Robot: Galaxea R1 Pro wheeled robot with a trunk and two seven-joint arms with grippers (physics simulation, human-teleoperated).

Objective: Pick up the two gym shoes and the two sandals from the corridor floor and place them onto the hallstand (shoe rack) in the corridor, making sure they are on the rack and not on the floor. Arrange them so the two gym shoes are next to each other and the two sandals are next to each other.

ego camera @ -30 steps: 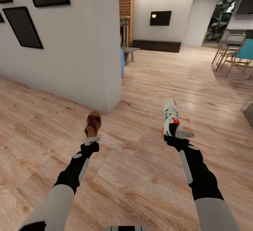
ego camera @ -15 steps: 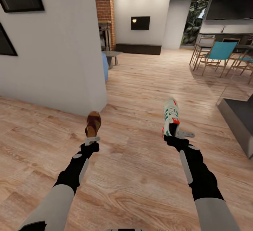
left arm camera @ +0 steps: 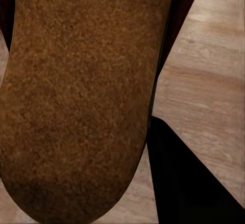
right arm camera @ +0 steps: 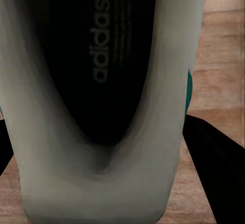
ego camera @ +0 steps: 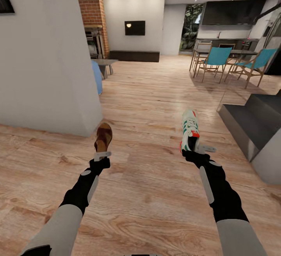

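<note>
A brown sandal with a tan footbed is held above the wood floor, heel toward me, with my left gripper shut on its heel. In the left wrist view the sandal fills most of the frame. My right gripper is shut on the heel of a white gym shoe with green stripes and red-orange accents, toe pointing away. The right wrist view looks into that gym shoe and its dark inside. The hallstand is out of view.
A white wall corner stands close at the left. Dark grey steps rise at the right. Beyond lie an open living area with teal chairs, a table, a brick column and a low bench.
The whole view has swung to the right: the wall slid left and the steps and chairs came into view. Both arms and their shoes keep the same place in the picture.
</note>
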